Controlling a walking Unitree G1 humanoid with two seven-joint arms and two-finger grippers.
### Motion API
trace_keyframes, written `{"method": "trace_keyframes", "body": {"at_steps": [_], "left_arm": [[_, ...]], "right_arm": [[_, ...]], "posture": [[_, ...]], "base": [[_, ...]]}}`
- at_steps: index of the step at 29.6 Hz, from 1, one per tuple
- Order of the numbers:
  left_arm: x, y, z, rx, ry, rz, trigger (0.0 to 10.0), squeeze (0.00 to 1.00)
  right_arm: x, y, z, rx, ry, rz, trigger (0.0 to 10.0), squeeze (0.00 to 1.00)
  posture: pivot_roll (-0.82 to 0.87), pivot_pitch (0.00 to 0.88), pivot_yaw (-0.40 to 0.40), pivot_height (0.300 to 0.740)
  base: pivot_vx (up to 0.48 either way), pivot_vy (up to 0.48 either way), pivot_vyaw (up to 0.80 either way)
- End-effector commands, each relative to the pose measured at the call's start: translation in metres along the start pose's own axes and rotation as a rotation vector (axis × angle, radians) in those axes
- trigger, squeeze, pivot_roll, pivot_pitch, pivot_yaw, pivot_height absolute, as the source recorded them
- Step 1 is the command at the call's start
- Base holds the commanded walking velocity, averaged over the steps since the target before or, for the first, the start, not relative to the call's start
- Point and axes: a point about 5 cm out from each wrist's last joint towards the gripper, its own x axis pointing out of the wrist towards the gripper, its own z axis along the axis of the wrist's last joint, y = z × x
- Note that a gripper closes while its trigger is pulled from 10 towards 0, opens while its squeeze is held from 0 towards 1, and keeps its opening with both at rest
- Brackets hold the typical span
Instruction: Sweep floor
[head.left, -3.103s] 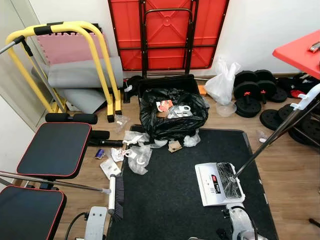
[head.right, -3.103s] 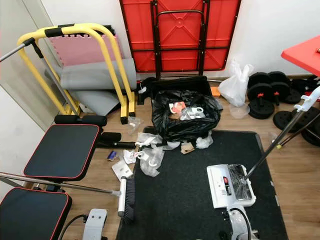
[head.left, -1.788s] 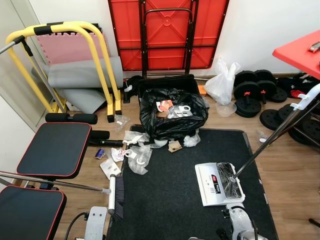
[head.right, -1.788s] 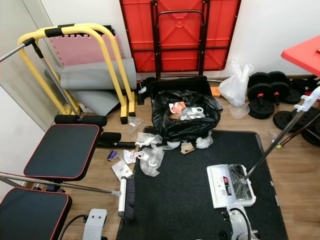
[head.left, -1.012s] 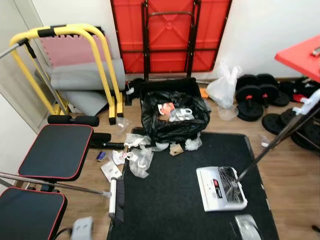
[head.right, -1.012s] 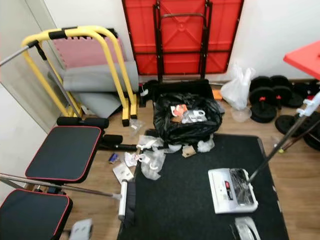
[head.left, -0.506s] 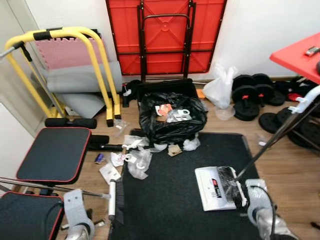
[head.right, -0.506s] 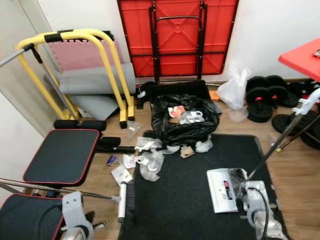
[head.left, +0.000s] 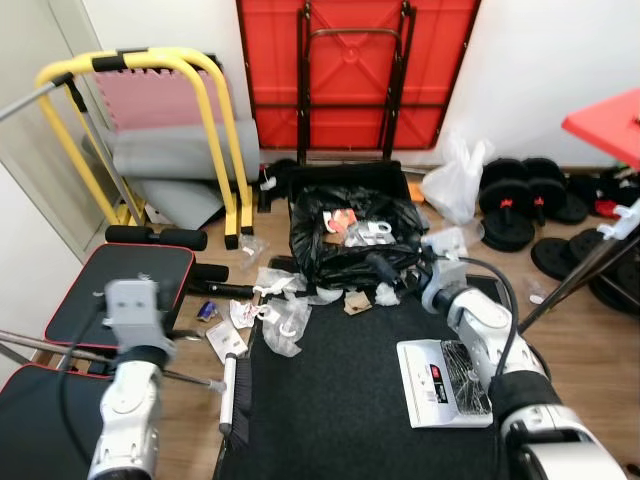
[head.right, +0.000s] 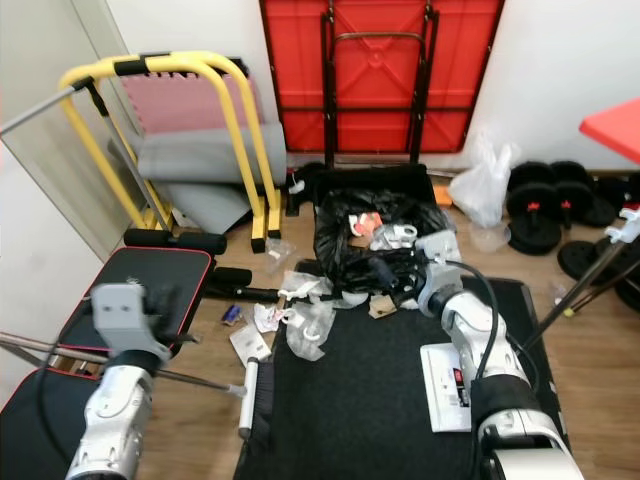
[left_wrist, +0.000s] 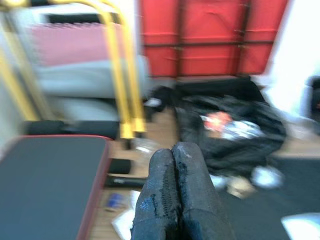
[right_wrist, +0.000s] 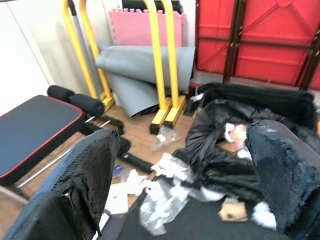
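Note:
A broom lies on the floor at the left edge of the black mat (head.left: 340, 420), its brush head (head.left: 230, 398) by the mat's corner and its metal handle (head.left: 90, 352) running left. The white dustpan (head.left: 440, 382) rests on the mat, its long pole (head.left: 578, 282) leaning up to the right. Crumpled plastic and paper litter (head.left: 272, 312) is strewn in front of a full black rubbish bag (head.left: 345, 240). My right gripper (right_wrist: 182, 132) is open, held out near the bag's front right side (head.left: 392, 268). My left gripper (left_wrist: 173, 152) is shut on nothing, raised over the bench.
A black padded bench (head.left: 125, 300) with red piping stands at the left, a yellow steel frame (head.left: 205, 120) and rolled grey mat behind it. A folded red table (head.left: 355, 70) leans on the wall. Weight plates (head.left: 520, 200) and a white bag (head.left: 452, 185) sit at the right.
Both arms have risen from the bottom edge. The right one has reached forward to the rubbish bag, and the left one has lifted over the bench. The camera shifted slightly.

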Motion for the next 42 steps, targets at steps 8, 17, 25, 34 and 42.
{"method": "trace_keyframes", "body": {"at_steps": [8,17,25,34,42], "left_arm": [[-0.016,-0.062,0.037,-0.005,-0.115,-0.173,10.0,0.0],[0.005,-0.056,0.036,0.022,-0.057,-0.154,10.0,0.0],[0.001,-0.055,0.039,0.036,-0.021,-0.139,10.0,0.0],[0.003,-0.056,0.041,0.049,-0.001,-0.15,10.0,0.0],[-0.003,-0.056,0.043,0.061,0.006,-0.145,10.0,0.0]], "right_arm": [[-0.015,0.026,0.014,0.028,-0.086,0.042,10.0,0.0],[-0.004,0.039,0.024,-0.035,-0.1,0.078,10.0,0.0],[-0.004,0.048,0.028,-0.043,-0.097,0.097,0.0,0.0],[-0.004,0.049,0.027,-0.07,-0.074,0.117,10.0,1.0],[-0.004,0.049,0.028,-0.085,-0.064,0.12,10.0,1.0]], "posture": [[-0.12,0.0,-0.022,0.74],[-0.12,0.0,-0.018,0.74],[-0.11,0.0,-0.013,0.74],[-0.12,0.0,-0.005,0.74],[-0.12,0.0,-0.015,0.74]], "base": [[0.0,0.0,0.76],[0.0,0.0,0.8],[0.0,0.0,0.79],[0.0,0.0,0.37],[0.0,0.0,0.2]]}}
